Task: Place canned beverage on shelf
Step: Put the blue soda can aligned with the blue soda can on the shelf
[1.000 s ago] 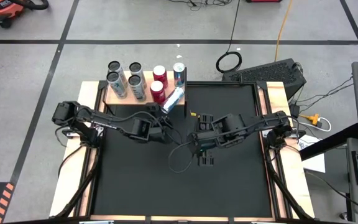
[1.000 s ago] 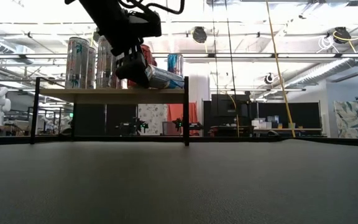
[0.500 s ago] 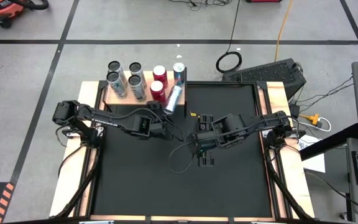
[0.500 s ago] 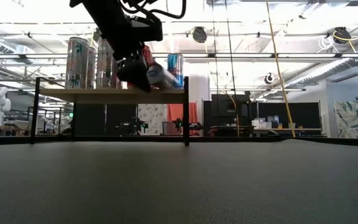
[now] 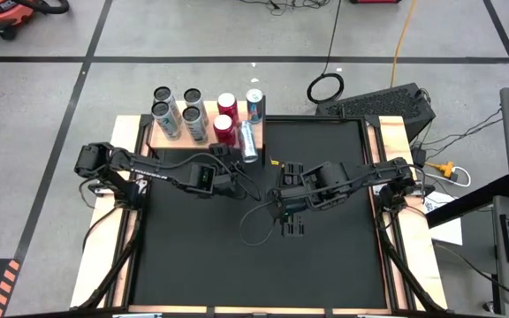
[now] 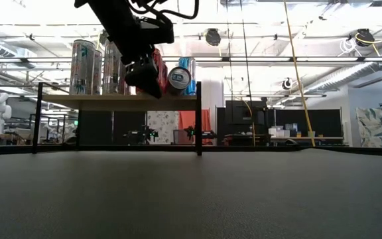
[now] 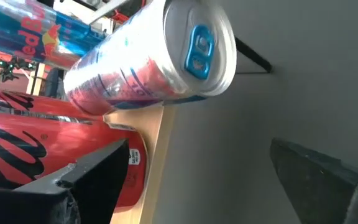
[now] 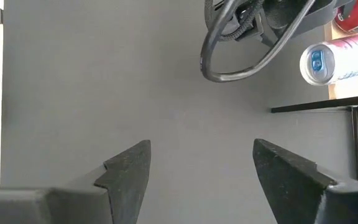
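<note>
A black mat [image 5: 263,230] covers the table, which stands on a grey concrete floor marked with dark tape lines. Seen level across the table, the room behind is a large workshop with white ceiling beams, hanging cables and dark benches.

At the far left corner of the mat stands the shelf [image 5: 168,141], a light wooden top on thin dark legs [image 6: 198,119]. Four tall silver cans [image 5: 177,113] stand upright on its left part, and two red cans [image 5: 225,118] stand upright to their right. A blue and silver can [image 5: 254,103] stands upright at the far right corner.

The canned drink [image 5: 249,141] lies on its side at the shelf's right near edge, its top end with the blue tab [image 7: 198,47] pointing out over the mat [image 7: 278,93]. It rests just beside the nearer red can [image 7: 23,155].

The left gripper [image 5: 225,156] sits just in front of the shelf at that corner, its fingers [image 7: 89,177] spread wide and holding nothing, the lying drink apart from them.

The right gripper [image 5: 288,168] hovers over the middle of the mat, its fingers [image 8: 126,171] wide apart and empty
</note>
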Tool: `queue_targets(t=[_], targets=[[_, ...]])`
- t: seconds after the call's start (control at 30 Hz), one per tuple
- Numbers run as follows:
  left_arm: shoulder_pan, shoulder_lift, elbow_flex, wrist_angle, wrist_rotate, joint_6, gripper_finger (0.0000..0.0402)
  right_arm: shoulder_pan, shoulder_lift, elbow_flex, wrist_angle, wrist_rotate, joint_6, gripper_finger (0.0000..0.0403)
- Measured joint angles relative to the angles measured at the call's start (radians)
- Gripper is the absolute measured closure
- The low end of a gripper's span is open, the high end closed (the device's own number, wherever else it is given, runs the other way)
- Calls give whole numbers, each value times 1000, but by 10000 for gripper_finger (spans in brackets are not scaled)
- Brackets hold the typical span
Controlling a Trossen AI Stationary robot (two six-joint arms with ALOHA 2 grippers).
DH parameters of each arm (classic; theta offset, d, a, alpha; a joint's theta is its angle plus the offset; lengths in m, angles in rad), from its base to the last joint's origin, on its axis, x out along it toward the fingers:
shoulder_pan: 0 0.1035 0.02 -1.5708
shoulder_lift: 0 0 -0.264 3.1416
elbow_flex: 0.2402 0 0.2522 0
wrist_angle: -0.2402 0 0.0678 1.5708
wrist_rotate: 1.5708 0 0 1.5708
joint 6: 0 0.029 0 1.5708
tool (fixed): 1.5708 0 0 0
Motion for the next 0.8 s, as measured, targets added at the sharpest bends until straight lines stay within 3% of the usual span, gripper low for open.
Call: queue_targets(t=[0.33, 0.63, 0.8], targets=[[-115, 0, 31, 12, -90, 10, 60, -5, 0, 0, 0, 5, -3, 138], [-293, 0, 119, -232, -266, 0, 61, -32, 0, 0, 0, 2, 6, 138], [-371, 0, 179, -359, -295, -57, 61, -40, 0, 0, 2, 2, 4, 138]])
